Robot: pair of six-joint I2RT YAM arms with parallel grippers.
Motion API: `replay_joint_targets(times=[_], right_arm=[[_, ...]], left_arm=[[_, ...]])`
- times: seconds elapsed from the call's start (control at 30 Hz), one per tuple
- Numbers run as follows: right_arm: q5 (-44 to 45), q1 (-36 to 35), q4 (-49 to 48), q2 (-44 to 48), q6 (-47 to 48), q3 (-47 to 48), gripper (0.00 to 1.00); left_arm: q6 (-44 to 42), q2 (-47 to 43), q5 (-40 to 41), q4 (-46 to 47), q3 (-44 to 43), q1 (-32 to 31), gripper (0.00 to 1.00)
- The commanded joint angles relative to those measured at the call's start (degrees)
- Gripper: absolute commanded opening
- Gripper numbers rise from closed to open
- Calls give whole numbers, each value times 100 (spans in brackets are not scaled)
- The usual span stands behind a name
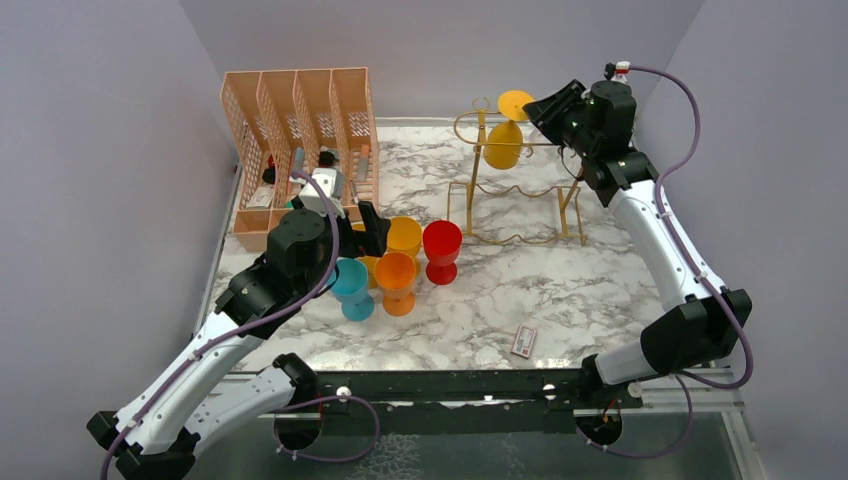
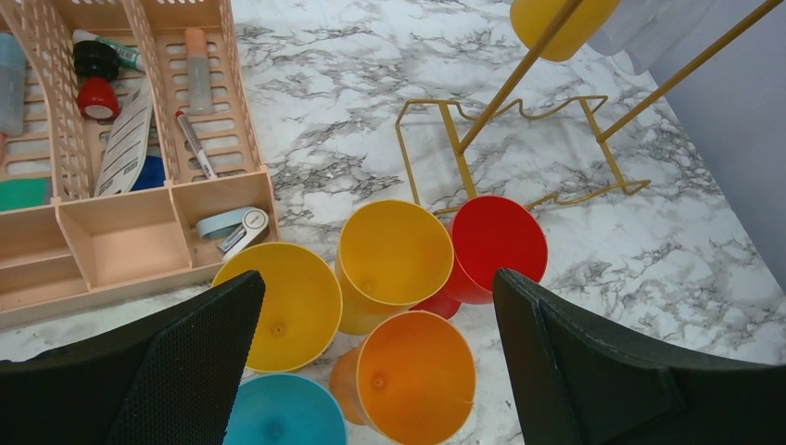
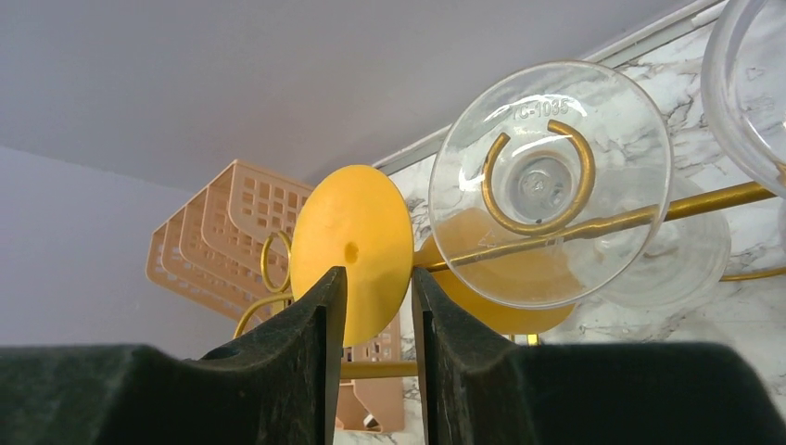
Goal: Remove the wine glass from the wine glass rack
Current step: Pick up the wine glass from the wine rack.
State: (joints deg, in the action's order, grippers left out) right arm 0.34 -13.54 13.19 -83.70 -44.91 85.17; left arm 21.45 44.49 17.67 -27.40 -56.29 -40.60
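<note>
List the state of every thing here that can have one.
Yellow glass, hanging upside down on the rack.
Clear glass, hanging upside down beside it.
Rack, standing upright.
Cups, five, upright in a cluster.
Left gripper, wide open above the cups.
Right gripper, jaws narrowly apart in front of the yellow glass's foot, nothing visibly clamped.

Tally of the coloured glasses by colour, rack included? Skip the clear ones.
Yellow glasses: 3, one hanging on the rack
Orange glass: 1
Red glass: 1
Blue glass: 1
Total: 6
</note>
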Motion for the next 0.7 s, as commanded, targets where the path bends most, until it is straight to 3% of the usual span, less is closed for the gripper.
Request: replay_joint_targets(times=[0.0,0.17,0.27,0.37,0.57,0.67], right_arm=[[-100,-8,204,-81,81,167,33],[-201,-8,150,-113,-117,154,31],[-251,-8,92,-131,-381,119,37],[-244,-8,50,-132,-578,90,37],[-194,-8,10,-120,-677,24,30],[-136,-8,-78,-76,-721,-76,20]], left_arm=[[42,11,70,-11,57,17,99],[77,-5,61,-7,75,17,99],[78,-22,52,-10,77,17,99],[87,-49,52,-9,85,17,99],[83,-110,40,-17,114,17,99],[79,-119,29,-46,108,15,99]])
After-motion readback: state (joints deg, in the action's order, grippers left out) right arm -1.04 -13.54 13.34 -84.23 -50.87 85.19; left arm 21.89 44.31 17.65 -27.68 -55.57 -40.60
